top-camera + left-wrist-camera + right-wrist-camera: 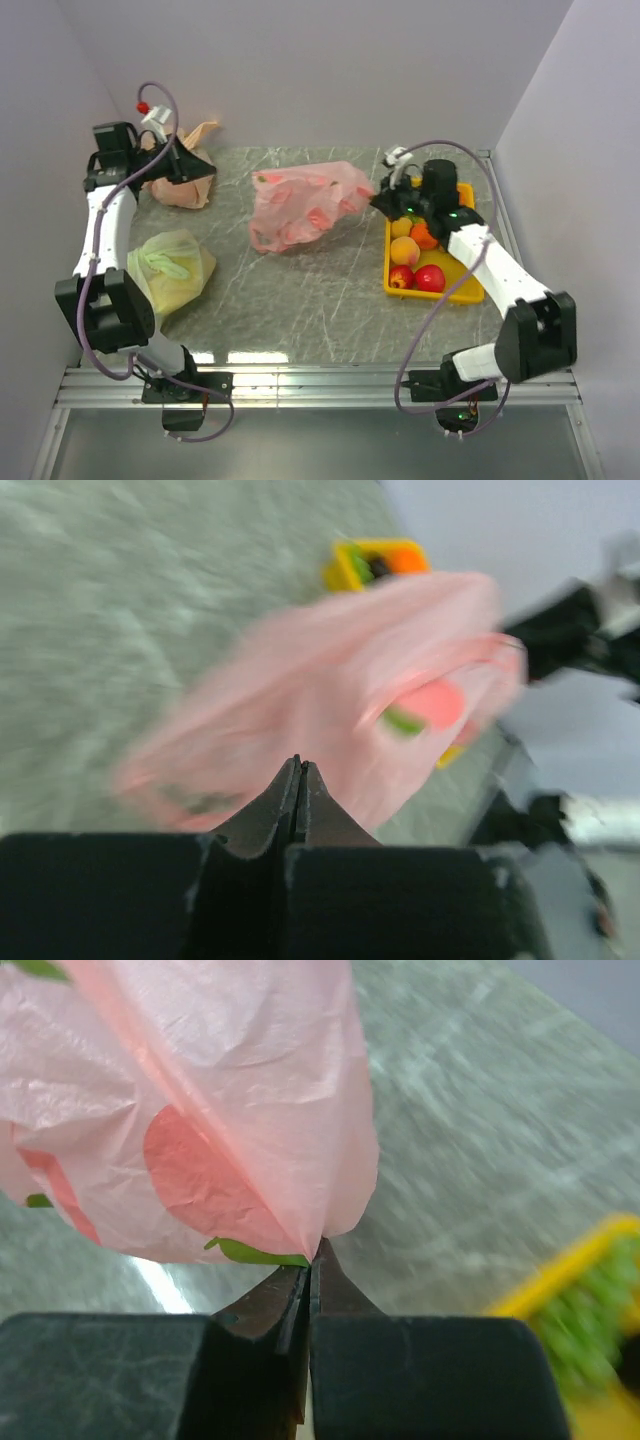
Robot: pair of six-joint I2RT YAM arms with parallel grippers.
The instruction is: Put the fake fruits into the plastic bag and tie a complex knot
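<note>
The pink plastic bag [305,205] hangs crumpled over the table's middle, with red patches and green leaf shapes showing on it. My right gripper [378,200] is shut on the bag's right edge; in the right wrist view the film [220,1090] is pinched at the gripper's tips [312,1260]. My left gripper [200,170] is at the back left, shut and empty, well apart from the bag, which shows blurred in the left wrist view [330,700] beyond the gripper [298,765]. Fake fruits [415,258] lie in the yellow tray [462,292]. No knot shows.
An orange-peach bag [180,190] sits under my left gripper at the back left. A yellow-green bag [172,262] lies by the left arm. The tray stands at the right, under my right arm. Walls close in the back and both sides.
</note>
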